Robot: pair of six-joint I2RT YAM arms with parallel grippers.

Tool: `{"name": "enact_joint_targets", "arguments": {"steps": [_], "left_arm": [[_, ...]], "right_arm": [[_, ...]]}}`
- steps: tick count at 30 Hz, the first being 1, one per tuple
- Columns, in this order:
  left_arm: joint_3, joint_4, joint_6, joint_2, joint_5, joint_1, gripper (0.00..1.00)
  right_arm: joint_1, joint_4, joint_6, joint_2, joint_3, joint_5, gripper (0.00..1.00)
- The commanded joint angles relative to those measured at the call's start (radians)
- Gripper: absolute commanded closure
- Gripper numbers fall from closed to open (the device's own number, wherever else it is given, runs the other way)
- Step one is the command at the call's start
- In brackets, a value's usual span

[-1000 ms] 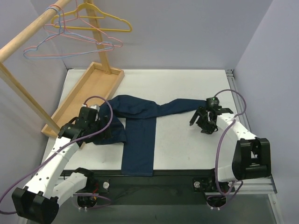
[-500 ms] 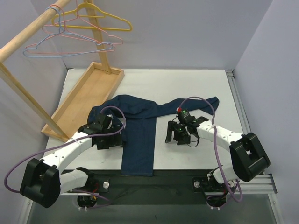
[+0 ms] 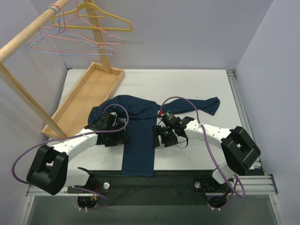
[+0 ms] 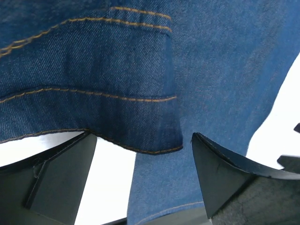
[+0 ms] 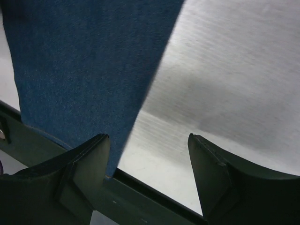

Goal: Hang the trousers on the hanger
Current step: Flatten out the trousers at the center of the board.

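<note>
1. White table (image 3: 197, 89), purple walls all round, both arms reaching in from 6 o'clock.
2. Trousers (image 3: 139, 152) lie flat mid-table: one leg runs straight to 6 o'clock, right to the near edge, and the other stretches off toward 2 o'clock.
3. Left gripper (image 4: 143, 137) is at the 9 o'clock side of that near leg. Its fingers are spread wide over an orange-stitched denim edge, nothing pinched.
4. Right gripper (image 5: 149, 137) is at the leg's 3 o'clock edge, fingers apart too, with denim by one finger and bare table between them.
5. Wooden tray (image 3: 84, 96) sits out at 10 o'clock.
6. Far back at 11 o'clock, the hanger (image 3: 27, 46) dangles from the wooden rail (image 3: 28, 35), with a yellow hanger (image 3: 93, 28) alongside.
</note>
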Motion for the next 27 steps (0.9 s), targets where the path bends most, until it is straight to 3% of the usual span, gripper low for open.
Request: {"name": "enact_joint_targets", "arguments": {"steps": [1,4,5,7,12,15,21,24,27], "left_arm": [[0.03,0.075,-0.032,0.063,-0.014,-0.004,0.07],[0.04,0.061,-0.035,0.098,-0.046,-0.004,0.26],[0.037,0.062,-0.038,0.109,-0.052,-0.004,0.41],[0.036,0.062,-0.04,0.11,-0.068,-0.004,0.51],[0.03,0.04,-0.047,0.074,-0.1,-0.002,0.91],[0.033,0.0,-0.044,0.023,-0.141,-0.002,1.0],[0.028,-0.117,-0.041,-0.133,-0.226,0.004,1.0],[0.026,-0.169,-0.046,-0.221,-0.262,0.014,1.0],[0.031,-0.215,-0.049,-0.303,-0.296,0.03,1.0]], "right_arm": [[0.042,-0.024,-0.044,0.024,0.045,-0.029,0.32],[0.049,-0.029,-0.051,0.039,0.053,-0.04,0.32],[0.051,-0.029,-0.053,0.045,0.059,-0.049,0.32],[0.063,-0.03,-0.062,0.073,0.073,-0.063,0.32],[0.1,-0.056,-0.09,0.16,0.138,-0.089,0.33],[0.12,-0.075,-0.097,0.194,0.171,-0.084,0.34],[0.146,-0.119,-0.111,0.261,0.229,-0.055,0.37],[0.148,-0.149,-0.11,0.306,0.26,-0.023,0.49],[0.143,-0.173,-0.105,0.35,0.289,0.009,0.82]]}}
